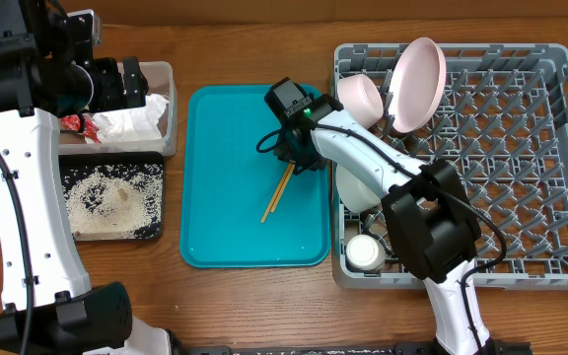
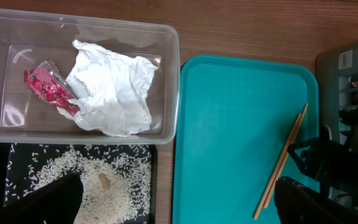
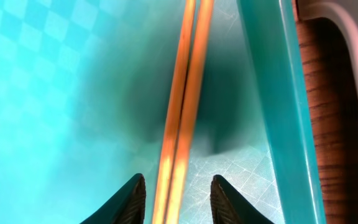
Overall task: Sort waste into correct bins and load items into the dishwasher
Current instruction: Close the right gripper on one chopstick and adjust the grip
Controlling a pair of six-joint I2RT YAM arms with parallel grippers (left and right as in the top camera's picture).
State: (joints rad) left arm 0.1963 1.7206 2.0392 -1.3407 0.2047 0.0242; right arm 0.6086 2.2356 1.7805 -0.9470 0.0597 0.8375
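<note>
Chopsticks (image 3: 182, 93) lie on the teal tray (image 1: 225, 148) near its right rim; we straddle them with our right gripper (image 3: 178, 202), jaws narrowly apart, touching neither stick. Our left gripper (image 2: 179, 208) hangs wide open above the clear tub (image 2: 174, 81).

The left arm (image 1: 13, 197) stands along the left edge as a long white link rising from its base, then bends at a black wrist toward the right. The left hand (image 2: 176, 182) faces downward, its two dark fingers (image 2: 42, 199) spread wide apart. The right arm (image 1: 363, 158) runs from its base through a black elbow, the white forearm slanting up and left. The right hand (image 3: 178, 194) points down, its dark fingertips (image 3: 134, 196) slightly parted.
</note>
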